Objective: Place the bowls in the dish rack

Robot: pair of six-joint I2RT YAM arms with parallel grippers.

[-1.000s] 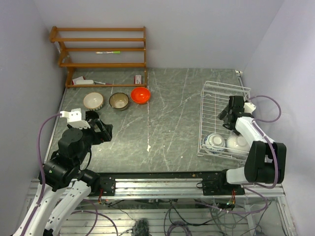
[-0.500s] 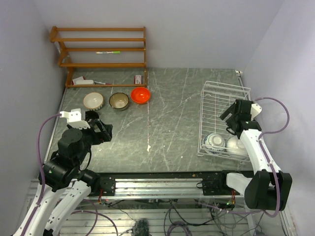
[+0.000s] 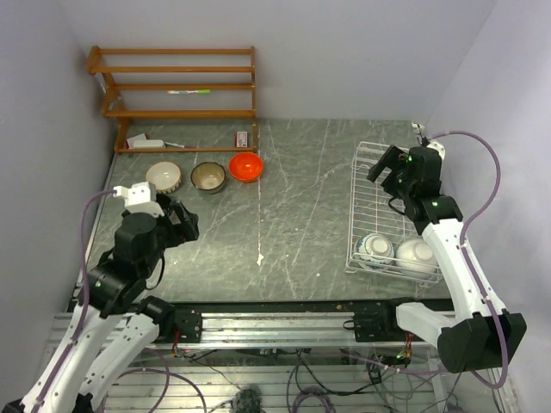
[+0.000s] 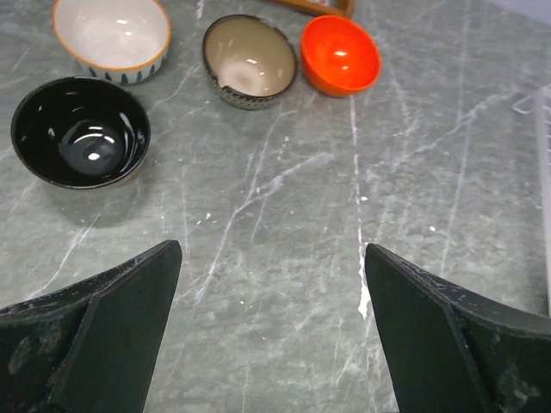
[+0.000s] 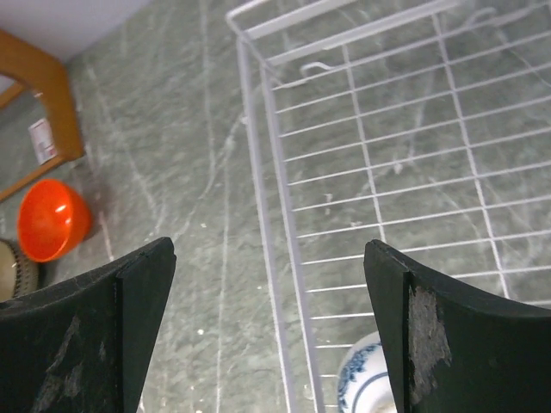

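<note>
- The left gripper (image 4: 271, 251) hangs over the table (image 3: 301, 215) with its fingers spread wide and nothing between them
- The right gripper (image 5: 269, 248) hovers above the far end of the dish rack (image 3: 372, 202), also spread wide and holding nothing
- Four bowls sit on the table at the far left: the orange-red bowl (image 4: 340, 56), the tan bowl (image 4: 250, 62), the cream bowl (image 4: 111, 34) and, nearest the left gripper, a black bowl (image 4: 80, 131)
- Two bowls already lie in the near end of the rack: the blue-and-white bowl (image 3: 375, 248) and the white bowl (image 3: 416, 252)
- The bowls look glazed, so probably stiff, slick and liable to chip against the wire bars
- The likeliest hold is on the wall at the rim, one finger inside and one outside, squeezed gently
- Each looks small and light enough for one gripper to lift
</note>
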